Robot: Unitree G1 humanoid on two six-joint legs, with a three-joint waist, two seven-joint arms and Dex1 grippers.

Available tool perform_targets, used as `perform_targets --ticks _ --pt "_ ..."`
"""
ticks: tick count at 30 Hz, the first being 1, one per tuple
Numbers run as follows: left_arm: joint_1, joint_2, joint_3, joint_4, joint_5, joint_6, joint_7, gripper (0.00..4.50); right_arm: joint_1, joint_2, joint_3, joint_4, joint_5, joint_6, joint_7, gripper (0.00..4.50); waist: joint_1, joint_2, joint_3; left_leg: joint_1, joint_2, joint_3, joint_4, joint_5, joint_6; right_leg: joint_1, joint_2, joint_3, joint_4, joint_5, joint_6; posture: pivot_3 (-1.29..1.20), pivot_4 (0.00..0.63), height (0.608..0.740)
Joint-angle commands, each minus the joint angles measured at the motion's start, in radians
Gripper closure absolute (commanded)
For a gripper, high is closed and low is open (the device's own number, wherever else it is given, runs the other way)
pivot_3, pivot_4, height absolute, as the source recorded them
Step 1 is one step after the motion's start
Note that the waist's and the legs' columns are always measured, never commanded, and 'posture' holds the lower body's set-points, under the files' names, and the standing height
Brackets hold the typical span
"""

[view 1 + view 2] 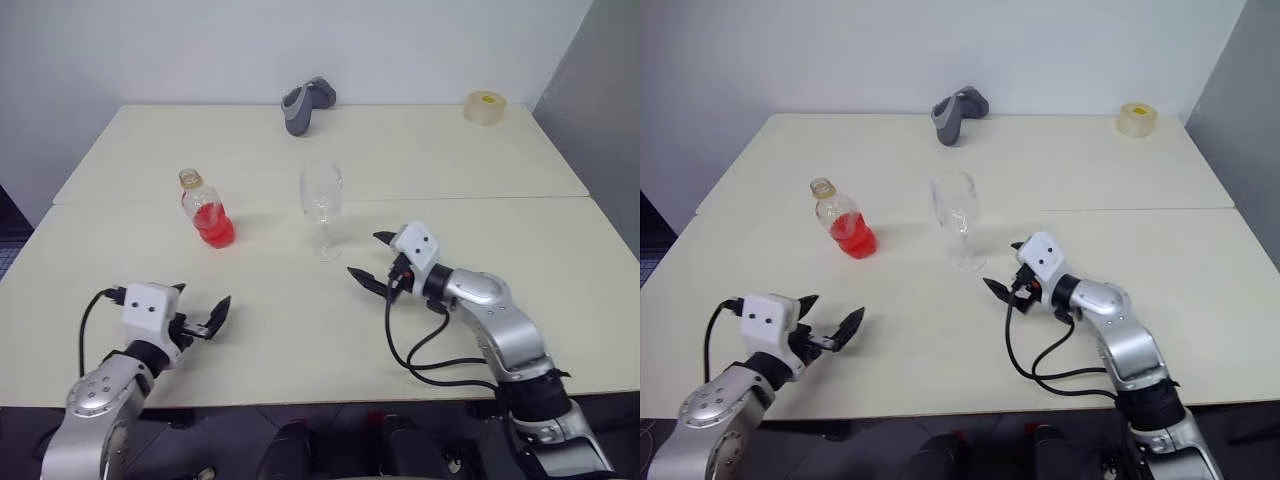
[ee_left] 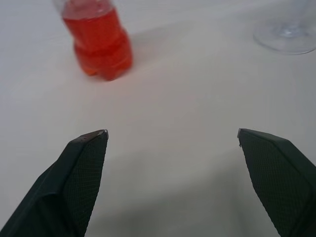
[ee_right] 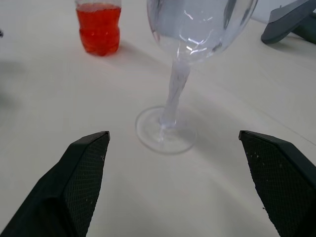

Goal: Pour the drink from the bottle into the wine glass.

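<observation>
**Bottle and glass stand untouched, both grippers empty**

With the wine glass (image 1: 322, 210) as landmark, going left to right: the left gripper (image 1: 198, 318) hangs over the table (image 1: 300, 330) well to the glass's left and nearer the robot, jaws spread wide with nothing between them. The bottle (image 1: 206, 210) stands upright to the left of the glass, clearly apart from it, its mouth uncapped. The drink (image 1: 213, 226) fills only its lower part, so it is likely light; the thin plastic would probably give under a hard squeeze, and the rounded belly could slip. The waist just below the liquid's surface looks the safest place to take hold. The glass stands upright and empty; it is fragile and top-heavy on a thin stem, best steadied at the stem or foot if at all. The right gripper (image 1: 369, 258) sits just right of the glass's foot, jaws wide apart and holding nothing.

Count: one bottle, one wine glass, two grippers, one grey handheld device (image 1: 305, 104) and one tape roll (image 1: 486, 107) behind the glass.
</observation>
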Motion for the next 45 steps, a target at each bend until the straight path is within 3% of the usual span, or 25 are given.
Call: perform_targets --ticks 1,5,13,34,45 --pt "-0.018 0.03 0.035 0.066 -0.023 -0.047 -0.07 0.0 0.013 -0.032 -0.027 -0.172 0.099 0.053 0.05 0.03 0.0 0.0 0.0 0.0 0.0 0.0 0.0 0.0 0.0 0.0 0.0 0.0 0.0 0.0 0.0 0.0 0.15 0.74" --pt "-0.076 0.054 0.045 0.191 0.008 -0.095 -0.089 0.0 0.02 -0.05 -0.019 -0.225 0.138 0.048 0.062 0.03 0.0 0.0 0.0 0.0 0.0 -0.001 0.0 0.0 0.0 0.0 0.0 -0.001 0.0 0.0 0.0 0.0 0.15 0.74" --pt "-0.34 0.086 0.01 0.422 0.067 -0.181 -0.074 0.0 -0.007 -0.032 -0.032 -0.313 0.306 0.101 0.079 0.03 0.004 -0.002 -0.001 -0.001 0.0 -0.002 0.001 0.0 0.0 0.0 -0.001 -0.002 -0.001 0.0 0.0 0.0 0.15 0.74" --pt "-0.724 0.058 -0.1 0.776 0.139 -0.335 -0.087 0.0 -0.083 -0.016 -0.016 -0.24 0.286 0.087 -0.019 0.03 0.001 -0.002 -0.001 -0.002 -0.001 -0.002 0.001 0.002 -0.004 -0.001 -0.001 -0.002 0.0 0.0 0.0 0.0 0.15 0.74" --pt "-0.856 0.008 -0.112 1.088 0.175 -0.539 -0.072 0.0 -0.108 -0.008 -0.024 -0.231 0.289 0.105 -0.071 0.03 0.001 -0.003 -0.001 -0.002 -0.001 -0.001 0.001 0.002 -0.004 -0.001 -0.001 -0.002 0.001 0.0 0.0 0.0 0.15 0.74"
